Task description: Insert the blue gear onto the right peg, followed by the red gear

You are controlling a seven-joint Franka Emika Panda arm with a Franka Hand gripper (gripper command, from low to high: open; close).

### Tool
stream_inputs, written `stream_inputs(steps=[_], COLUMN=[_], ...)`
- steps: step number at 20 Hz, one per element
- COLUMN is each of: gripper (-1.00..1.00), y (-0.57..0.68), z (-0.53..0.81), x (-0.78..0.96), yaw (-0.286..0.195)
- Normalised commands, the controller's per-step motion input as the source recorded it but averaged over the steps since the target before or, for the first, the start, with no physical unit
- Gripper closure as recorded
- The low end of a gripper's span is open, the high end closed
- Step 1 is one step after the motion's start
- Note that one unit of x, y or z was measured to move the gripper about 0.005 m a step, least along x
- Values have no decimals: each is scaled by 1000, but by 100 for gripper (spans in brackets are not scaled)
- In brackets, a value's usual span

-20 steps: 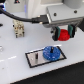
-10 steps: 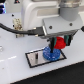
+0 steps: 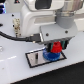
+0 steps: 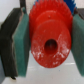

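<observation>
In the exterior view, the black-bordered silver-grey plate (image 3: pixel 44 58) lies on the white table (image 3: pixel 12 72), its left part bare. Toward the plate's right end the blue gear (image 3: pixel 52 56) sits flat, and directly above it the gripper (image 3: pixel 56 47) clamps the red gear (image 3: pixel 56 48). The wrist view shows teal pads (image 4: pixel 22 42) pressing the red gear's rim on both sides.

White tabletop (image 3: pixel 15 75) — brightly lit.
</observation>
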Motion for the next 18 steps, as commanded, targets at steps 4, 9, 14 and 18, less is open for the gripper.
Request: stream_inputs(steps=[4, 9, 14, 18], gripper=[100, 100, 100, 100], y=[-29, -61, -155, -147], z=[83, 380, 238, 45], x=[38, 17, 109, 138], yaw=[0, 0, 0, 0])
